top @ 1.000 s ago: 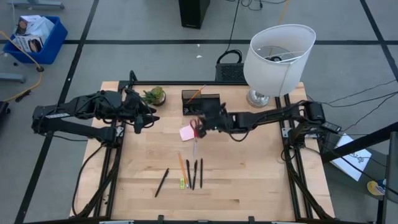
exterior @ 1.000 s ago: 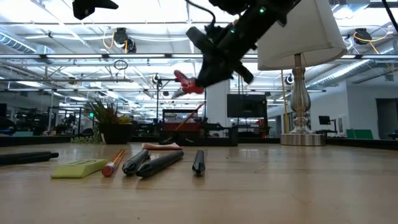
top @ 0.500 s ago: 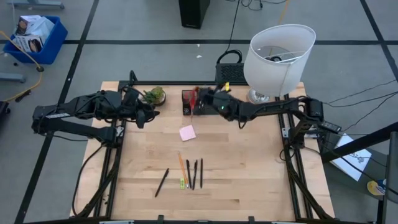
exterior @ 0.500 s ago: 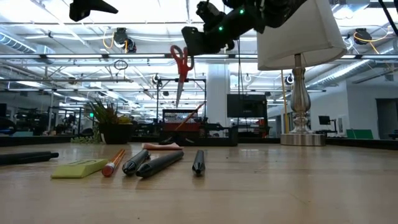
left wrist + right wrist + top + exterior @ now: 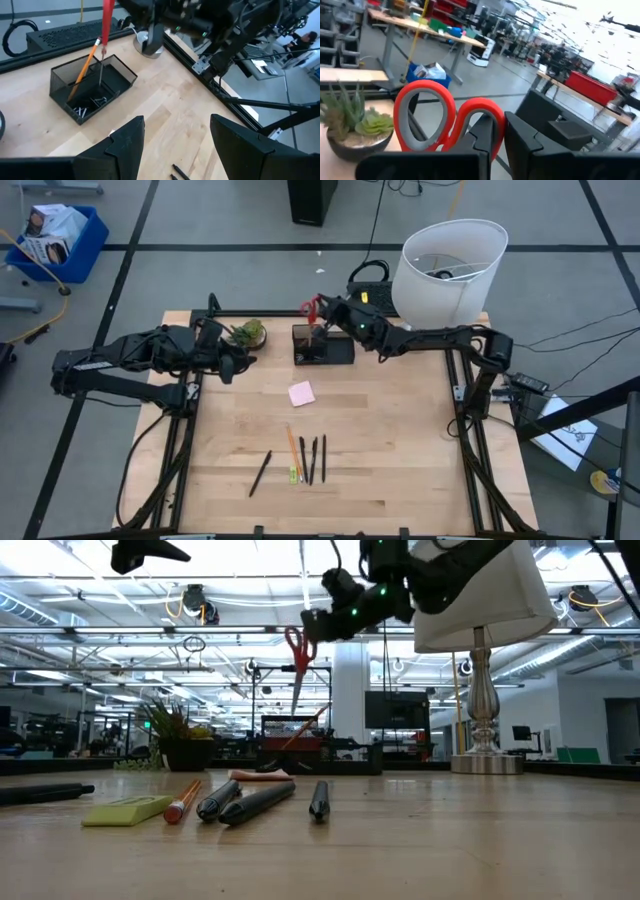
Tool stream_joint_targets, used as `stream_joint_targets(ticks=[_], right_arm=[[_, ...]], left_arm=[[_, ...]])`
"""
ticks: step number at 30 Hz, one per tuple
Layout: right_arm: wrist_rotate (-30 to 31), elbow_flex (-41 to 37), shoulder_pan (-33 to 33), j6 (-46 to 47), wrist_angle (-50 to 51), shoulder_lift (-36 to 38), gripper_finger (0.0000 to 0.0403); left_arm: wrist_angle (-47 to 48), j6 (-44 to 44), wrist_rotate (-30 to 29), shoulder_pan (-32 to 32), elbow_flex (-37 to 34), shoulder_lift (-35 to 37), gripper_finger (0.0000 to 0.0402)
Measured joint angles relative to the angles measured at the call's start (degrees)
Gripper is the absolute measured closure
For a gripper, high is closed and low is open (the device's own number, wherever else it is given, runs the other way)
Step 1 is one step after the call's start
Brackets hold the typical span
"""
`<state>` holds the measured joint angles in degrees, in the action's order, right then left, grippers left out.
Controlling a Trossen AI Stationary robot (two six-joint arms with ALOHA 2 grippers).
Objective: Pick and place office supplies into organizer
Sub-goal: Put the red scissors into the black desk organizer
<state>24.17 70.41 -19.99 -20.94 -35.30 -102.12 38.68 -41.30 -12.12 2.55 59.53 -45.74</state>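
Two arms in frame; the right gripper point(image 5: 332, 311), at upper centre of the high view, is pinched on the scissors point(image 5: 313, 312) by the red handles, blades hanging straight down over the organizer point(image 5: 323, 346) at the table's far edge, one orange pencil point(image 5: 84, 70) leaning inside it; the left gripper point(image 5: 238, 360) hovers at upper left beside the plant point(image 5: 247, 333), fingers spread and holding nothing; the pink pad point(image 5: 300, 393) lies mid-table; the pens point(image 5: 313, 459) lie lower centre.
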Motion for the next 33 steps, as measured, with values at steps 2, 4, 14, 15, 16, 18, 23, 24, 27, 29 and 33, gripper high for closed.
stream_joint_targets(ticks=[2, 4, 14, 15, 16, 18, 23, 24, 27, 29, 33], right_arm=[[-0.3, 0.0, 0.0, -1.5, -2.4, -1.0, 0.0380], [-0.3, 0.0, -0.2, -2.7, -3.9, -1.0, 0.0379], [-0.2, 0.0, -1.7, -8.3, -8.2, -1.9, 0.0380], [-0.2, 0.1, -1.9, -8.4, -8.0, -2.6, 0.0380], [-0.2, 0.0, -2.1, -8.7, -7.2, -3.1, 0.0379], [-0.2, 0.0, -2.4, -8.9, -6.6, -4.2, 0.0379], [-0.3, 0.0, -2.9, -7.8, -7.6, -7.9, 0.0375], [-0.4, -0.1, -3.0, -7.6, -7.4, -8.4, 0.0372], [-0.5, -0.1, -2.5, -7.0, -8.0, -8.8, 0.0355], [-0.6, 0.0, -2.1, -6.9, -8.4, -8.6, 0.0340], [-0.7, 0.0, -1.6, -7.6, -8.0, -8.7, 0.0311]], left_arm=[[0.0, 0.0, -0.6, 0.0, 0.0, 0.0, 0.0169], [0.0, -0.2, -1.2, 0.0, 0.0, 0.0, 0.0169], [0.0, -0.2, -4.2, 0.0, 0.0, 0.0, 0.0169], [0.0, -0.2, -4.5, 0.0, 0.0, 0.0, 0.0169], [0.0, -0.2, -4.5, 0.0, 0.0, 0.0, 0.0169], [0.0, -0.5, -4.5, 0.0, 0.0, 0.0, 0.0169], [0.0, -2.3, -4.5, 0.0, 0.0, 0.0, 0.0169], [0.0, -2.4, -4.5, 0.0, 0.0, 0.0, 0.0169], [0.0, -2.4, -4.5, 0.0, 0.0, 0.0, 0.0169], [0.0, -2.2, -4.5, 0.0, 0.0, 0.0, 0.0169], [0.1, -0.9, -4.5, 0.0, 0.0, 0.0, 0.0169]])
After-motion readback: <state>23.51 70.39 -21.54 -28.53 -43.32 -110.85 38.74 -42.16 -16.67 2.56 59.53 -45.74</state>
